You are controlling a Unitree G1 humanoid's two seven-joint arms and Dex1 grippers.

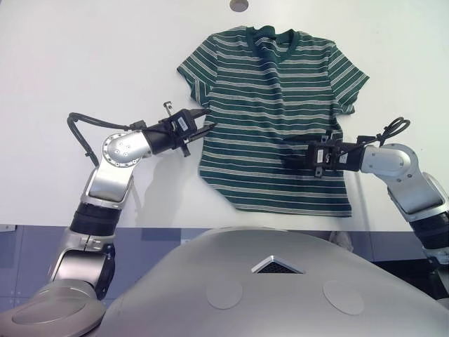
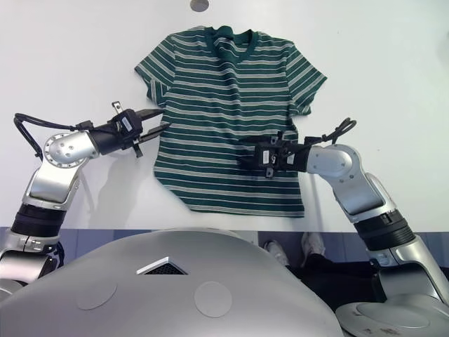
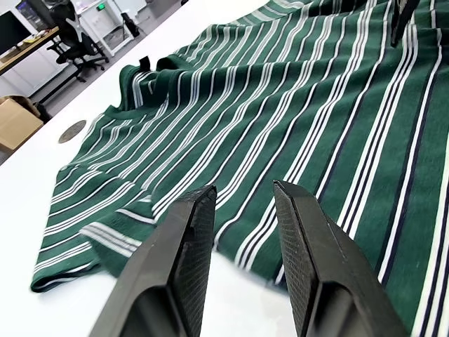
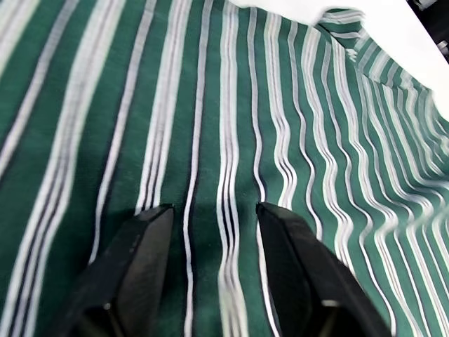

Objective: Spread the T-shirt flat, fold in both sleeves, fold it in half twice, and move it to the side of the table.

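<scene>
A green T-shirt (image 1: 273, 105) with white stripes lies spread on the white table (image 1: 77, 63), collar at the far side, hem near the front edge. Both short sleeves stick out sideways. My left gripper (image 1: 203, 121) is open at the shirt's left side edge, just below the left sleeve; in the left wrist view its fingertips (image 3: 203, 200) straddle the cloth's edge low over the table. My right gripper (image 1: 295, 156) hovers open over the shirt's lower right part, and in the right wrist view the striped cloth (image 4: 231, 91) lies close under its fingers (image 4: 140, 239).
A round cable hole (image 1: 239, 5) sits in the table beyond the collar. Bare tabletop stretches to the left and right of the shirt. The table's front edge (image 1: 161, 226) runs close to the hem. Beyond the table stand an office chair (image 3: 70, 35) and a cardboard box (image 3: 15, 121).
</scene>
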